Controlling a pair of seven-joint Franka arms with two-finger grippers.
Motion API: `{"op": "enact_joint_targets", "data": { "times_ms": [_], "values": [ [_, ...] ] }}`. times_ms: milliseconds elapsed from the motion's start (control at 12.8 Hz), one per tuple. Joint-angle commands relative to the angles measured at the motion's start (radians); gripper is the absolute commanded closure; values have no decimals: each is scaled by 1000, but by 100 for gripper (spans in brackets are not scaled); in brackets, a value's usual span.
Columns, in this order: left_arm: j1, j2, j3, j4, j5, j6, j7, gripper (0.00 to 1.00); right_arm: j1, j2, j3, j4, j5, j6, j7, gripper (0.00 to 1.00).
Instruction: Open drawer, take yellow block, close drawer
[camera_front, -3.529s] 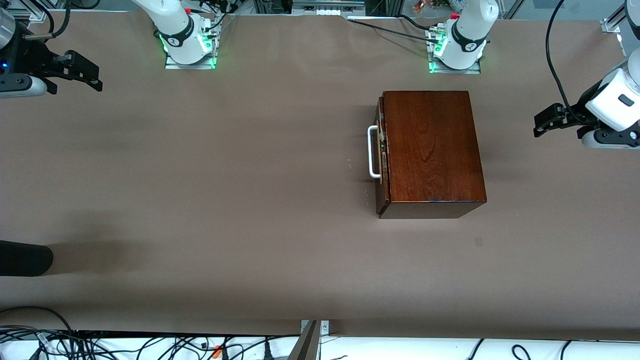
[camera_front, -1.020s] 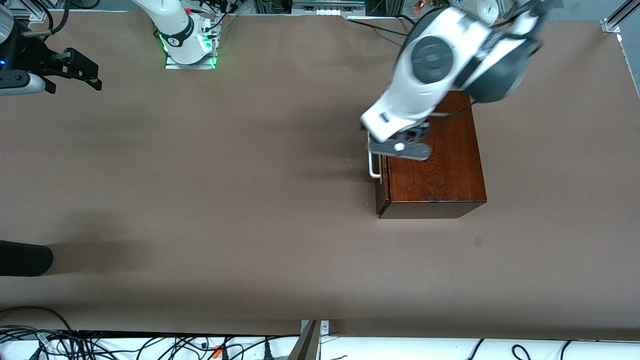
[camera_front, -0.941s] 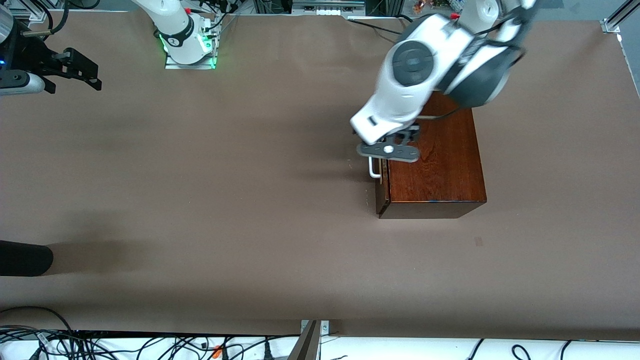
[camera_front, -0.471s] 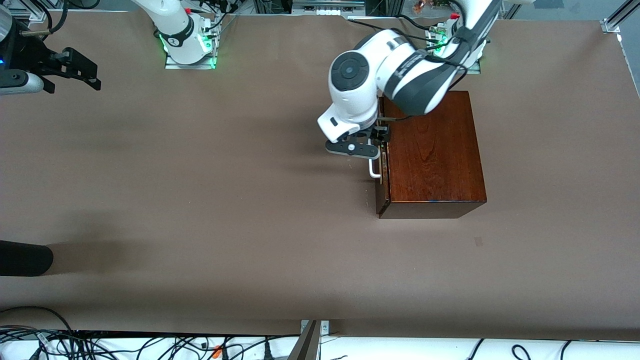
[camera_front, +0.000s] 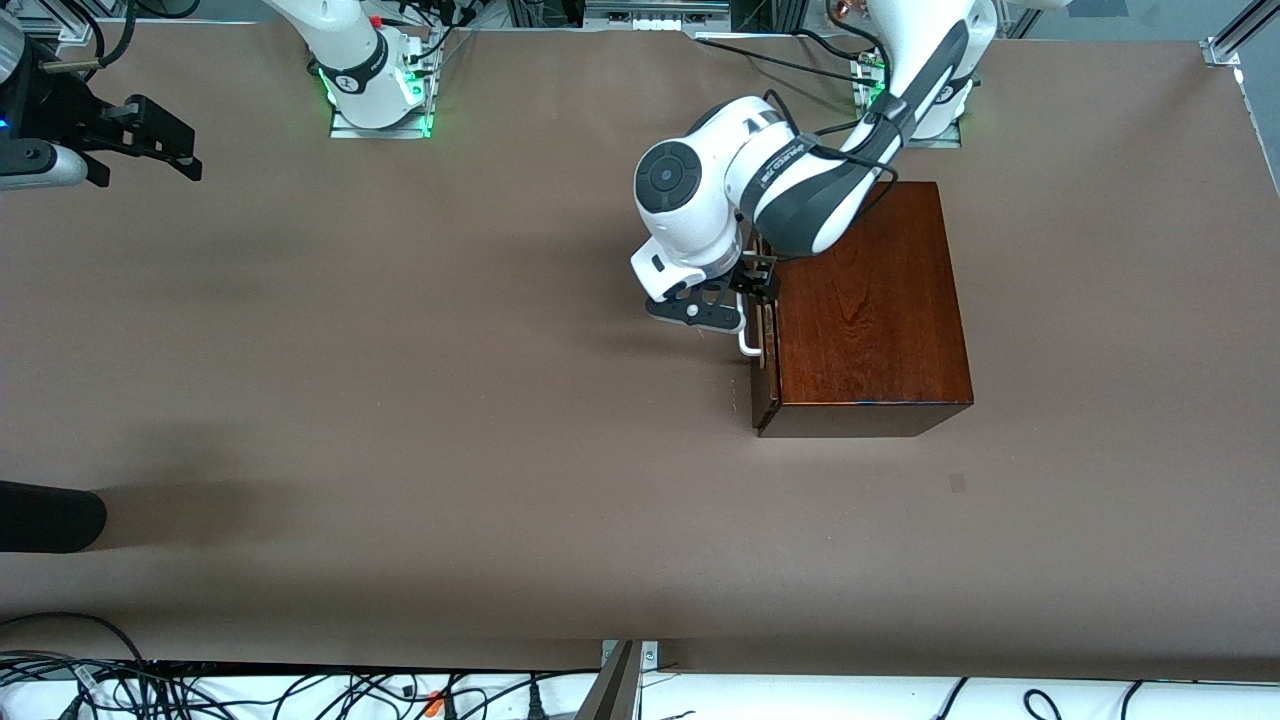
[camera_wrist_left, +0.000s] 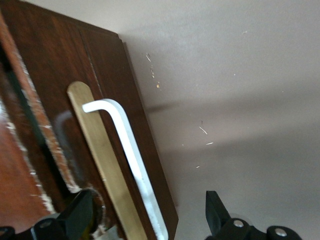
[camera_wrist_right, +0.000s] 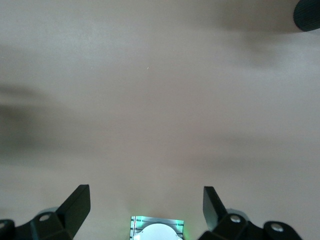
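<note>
Left gripper (camera_wrist_left: 147, 222) has dropped—fingers apart—astride glossy drawer's (camera_wrist_left: 107, 145) white bar handle (camera_wrist_left: 131, 160); right gripper (camera_wrist_right: 145, 212) waits, spread.

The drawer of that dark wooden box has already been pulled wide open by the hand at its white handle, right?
Not quite. The drawer is shut against the wooden box, as the front view shows. The left hand is indeed at the white handle, fingers open on either side of it, not yet closed. The right hand waits, open, over the right arm's end of the table.
</note>
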Motion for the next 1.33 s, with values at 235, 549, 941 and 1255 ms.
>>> {"op": "enact_joint_targets", "data": {
  "times_ms": [235,549,941,1255],
  "values": [
    [-23,17,6,-19,34,7,-58,0,-11,-1,5,9,18,1,-10,0],
    [-29,29,3,-62,115,46,-127,0,-11,-1,5,9,18,3,-10,0],
    [-49,46,3,-60,113,61,-147,0,-11,-2,3,7,18,-5,-12,0],
    [-51,51,1,-60,113,73,-159,0,-11,-6,1,7,18,-8,-12,0]
  ]
}}
